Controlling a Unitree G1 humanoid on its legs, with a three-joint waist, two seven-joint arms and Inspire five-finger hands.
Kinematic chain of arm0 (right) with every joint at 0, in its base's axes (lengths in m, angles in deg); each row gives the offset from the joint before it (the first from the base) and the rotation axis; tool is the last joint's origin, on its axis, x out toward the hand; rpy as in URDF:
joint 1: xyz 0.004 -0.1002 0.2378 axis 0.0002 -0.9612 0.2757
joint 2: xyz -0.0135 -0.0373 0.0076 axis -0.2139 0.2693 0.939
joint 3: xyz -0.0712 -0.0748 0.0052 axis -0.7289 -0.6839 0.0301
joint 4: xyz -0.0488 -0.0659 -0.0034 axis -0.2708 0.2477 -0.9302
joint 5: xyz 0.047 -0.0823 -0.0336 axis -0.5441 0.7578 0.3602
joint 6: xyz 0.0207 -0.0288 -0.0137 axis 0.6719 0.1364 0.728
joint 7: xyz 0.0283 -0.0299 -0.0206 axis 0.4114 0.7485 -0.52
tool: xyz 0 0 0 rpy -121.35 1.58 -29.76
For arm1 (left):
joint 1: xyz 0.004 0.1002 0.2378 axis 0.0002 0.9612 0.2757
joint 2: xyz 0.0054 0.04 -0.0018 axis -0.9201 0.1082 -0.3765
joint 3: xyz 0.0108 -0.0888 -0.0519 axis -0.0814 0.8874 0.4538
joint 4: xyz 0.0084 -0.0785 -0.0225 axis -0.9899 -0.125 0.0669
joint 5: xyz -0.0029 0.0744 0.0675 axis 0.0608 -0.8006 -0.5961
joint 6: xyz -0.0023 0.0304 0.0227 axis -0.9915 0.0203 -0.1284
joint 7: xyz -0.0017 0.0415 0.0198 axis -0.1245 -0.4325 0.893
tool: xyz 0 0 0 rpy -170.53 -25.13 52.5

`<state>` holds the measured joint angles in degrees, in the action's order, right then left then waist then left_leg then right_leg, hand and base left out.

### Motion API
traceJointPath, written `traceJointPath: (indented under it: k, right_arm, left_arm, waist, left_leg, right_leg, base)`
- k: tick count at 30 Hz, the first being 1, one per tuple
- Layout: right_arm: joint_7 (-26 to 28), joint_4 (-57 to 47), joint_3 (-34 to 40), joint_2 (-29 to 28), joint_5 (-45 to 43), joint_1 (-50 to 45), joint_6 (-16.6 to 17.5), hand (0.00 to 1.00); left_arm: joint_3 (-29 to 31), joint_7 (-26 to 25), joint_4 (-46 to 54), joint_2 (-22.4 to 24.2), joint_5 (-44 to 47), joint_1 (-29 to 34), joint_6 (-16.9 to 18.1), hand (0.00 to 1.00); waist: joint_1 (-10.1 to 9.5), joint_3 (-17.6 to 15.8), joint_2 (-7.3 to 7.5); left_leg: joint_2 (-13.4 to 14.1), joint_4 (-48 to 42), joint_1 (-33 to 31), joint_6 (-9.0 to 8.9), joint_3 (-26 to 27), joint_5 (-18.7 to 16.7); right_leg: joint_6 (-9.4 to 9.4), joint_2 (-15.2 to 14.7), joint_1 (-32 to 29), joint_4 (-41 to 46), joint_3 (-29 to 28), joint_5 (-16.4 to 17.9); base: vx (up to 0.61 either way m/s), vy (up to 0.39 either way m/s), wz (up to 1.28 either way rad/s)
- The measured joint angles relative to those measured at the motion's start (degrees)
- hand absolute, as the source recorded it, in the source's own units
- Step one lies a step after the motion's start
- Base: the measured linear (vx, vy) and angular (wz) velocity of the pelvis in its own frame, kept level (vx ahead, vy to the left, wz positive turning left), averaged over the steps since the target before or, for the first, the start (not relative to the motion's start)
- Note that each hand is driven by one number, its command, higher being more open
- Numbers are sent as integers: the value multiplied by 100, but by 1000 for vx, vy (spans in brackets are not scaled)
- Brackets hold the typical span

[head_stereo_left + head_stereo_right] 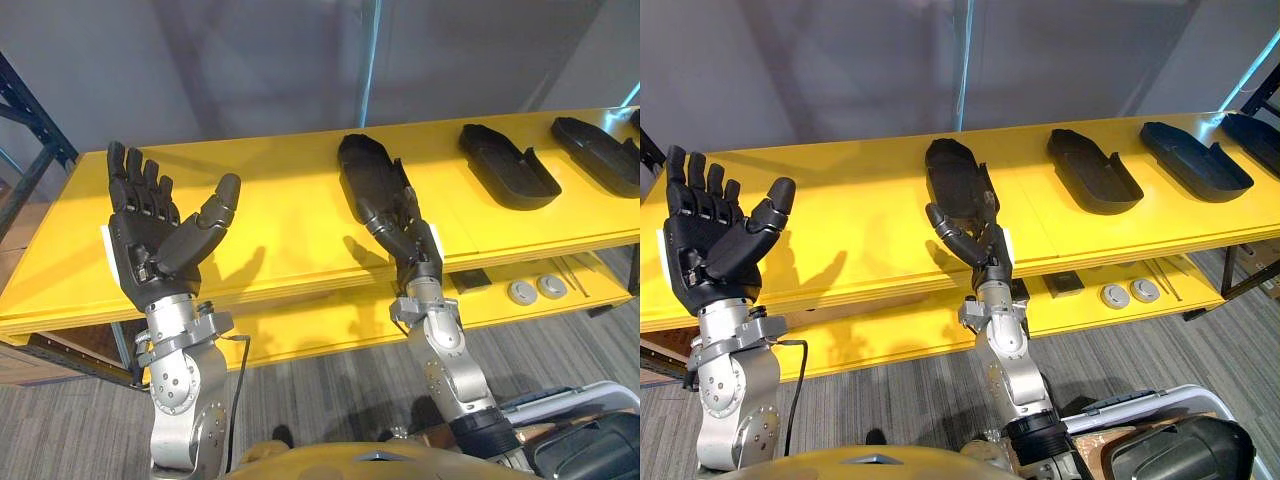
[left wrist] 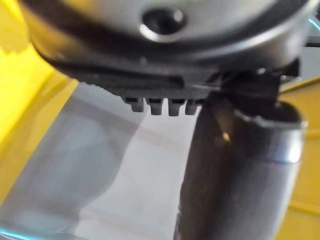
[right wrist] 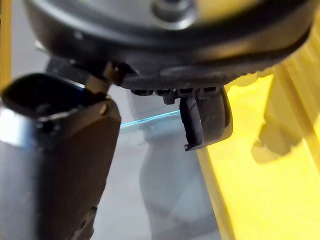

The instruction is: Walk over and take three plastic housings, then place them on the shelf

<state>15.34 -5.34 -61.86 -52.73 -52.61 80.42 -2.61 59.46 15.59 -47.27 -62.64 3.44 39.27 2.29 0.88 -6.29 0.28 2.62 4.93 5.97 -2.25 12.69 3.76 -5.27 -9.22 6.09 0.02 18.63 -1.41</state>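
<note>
The left hand is being held up at the left of the frame, palm toward the camera, its fingers straight and spread and its thumb standing out, with nothing being held in it. The right hand is being reached up at the centre of the frame to the yellow shelf. Its extended fingers are being laid over the near end of a black plastic housing, while its thumb is being kept apart from the housing, so nothing is being clasped. Three more housings are being carried on the same shelf toward the upper right: a second housing, a third housing and a fourth housing at the frame's edge. Two round grey discs are lying on the lower board at lower right.
</note>
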Motion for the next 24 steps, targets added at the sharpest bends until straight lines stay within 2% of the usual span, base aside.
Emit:
traceJointPath:
  k: [4, 24]
  right_arm:
    - [-14, 144, 64, -44, 2, 110, 16, 100]
    - [9, 626, 156, -80, 1, 764, 30, 100]
  left_arm:
    - [-18, 99, -1, 0, 0, 0, -4, 100]
    - [-25, 338, -234, -2, 3, -39, -143, 100]
  waist:
    - [-56, 11, -16]
    - [-88, 43, -42]
  left_leg:
    - [0, 8, -7, 3, -14, 11]
    - [3, 11, -47, 2, -78, 51]
  right_leg:
    - [-3, 0, 1, 0, 11, -3]
    - [-14, 0, 5, -3, 77, -17]
  base:
    - [0, 0, 0]
    - [1, 0, 2]
